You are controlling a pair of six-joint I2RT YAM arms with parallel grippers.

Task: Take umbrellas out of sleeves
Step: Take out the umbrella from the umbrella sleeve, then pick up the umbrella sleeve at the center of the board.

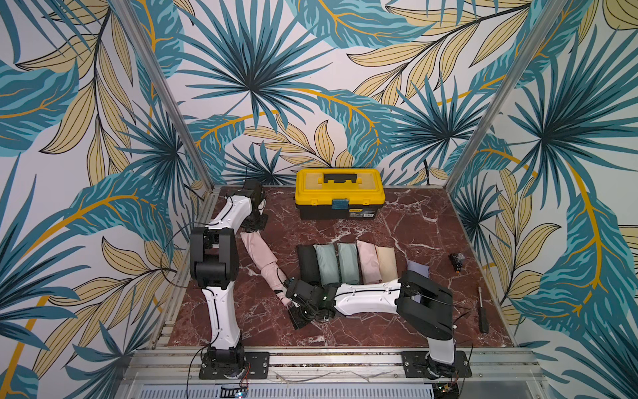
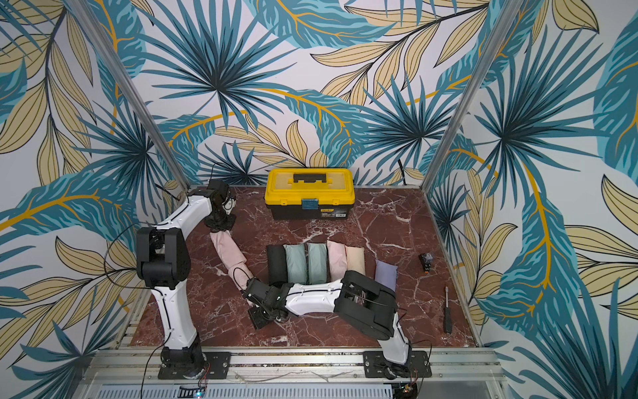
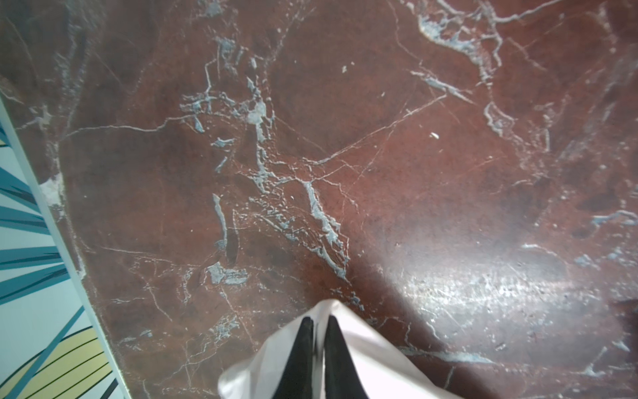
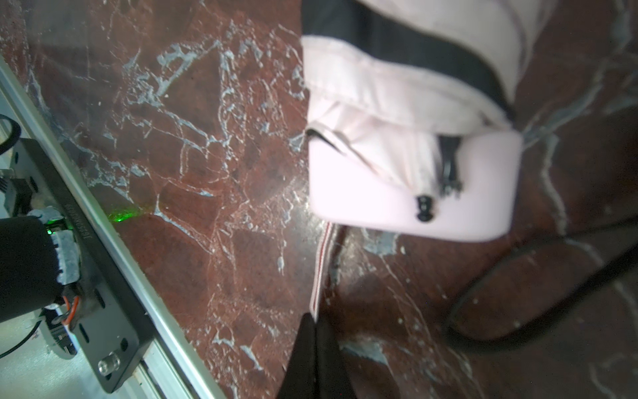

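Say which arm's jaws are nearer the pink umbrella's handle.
Right. The right jaws pinch the wrist loop beside the handle; the left jaws hold the pink sleeve far from it.

The tabletop [image 3: 414,165] looks like polished red marble, glossy; the pink sleeve [image 1: 255,252] is matt cloth; the toolbox [image 1: 340,193] shiny plastic.

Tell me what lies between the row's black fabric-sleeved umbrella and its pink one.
Two mint green fabric-sleeved umbrellas, side by side, seen in both top views.
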